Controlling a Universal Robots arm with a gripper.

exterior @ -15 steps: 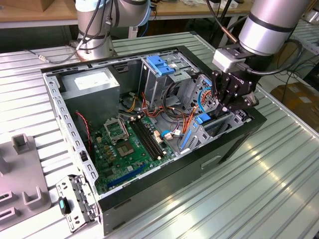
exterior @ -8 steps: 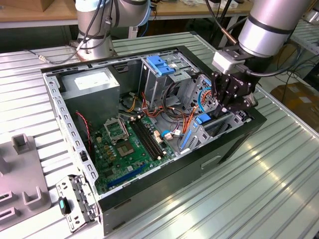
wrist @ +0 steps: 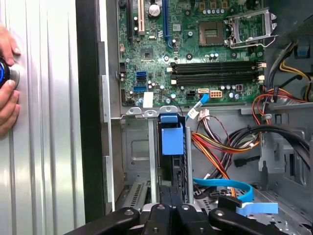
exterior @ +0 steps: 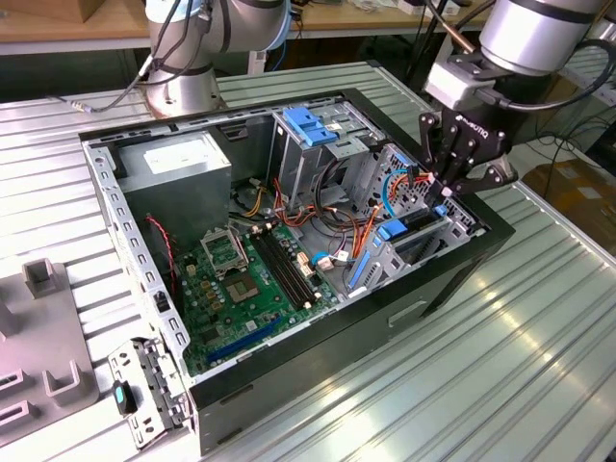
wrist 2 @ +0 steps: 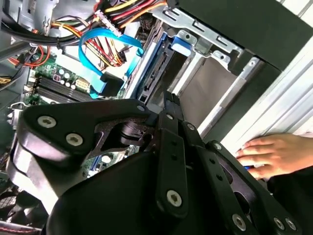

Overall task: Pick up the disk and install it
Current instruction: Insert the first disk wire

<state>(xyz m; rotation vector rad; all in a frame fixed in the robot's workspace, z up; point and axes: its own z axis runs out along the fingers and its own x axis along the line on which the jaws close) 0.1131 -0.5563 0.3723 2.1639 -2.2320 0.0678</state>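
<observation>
Progress judged late: pick-up done | disk [wrist: 171,147] seen edge-on, slotted in drive cage [exterior: 464,223] of open computer case [exterior: 385,332] | full seating not confirmed | hand [exterior: 447,190] directly over disk; grip cannot be told

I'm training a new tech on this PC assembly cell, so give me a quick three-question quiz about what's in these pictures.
1. True or false: in the exterior view the gripper hangs over the bare table, outside the computer case.
2. In the first wrist view, what lies on the table beside the case? A) a screwdriver B) a person's hand C) a mug
3. Fill in: the flat data cable is ____.
Key: 1 false, it is over the drive cage inside the case; 2 B; 3 blue.
</observation>
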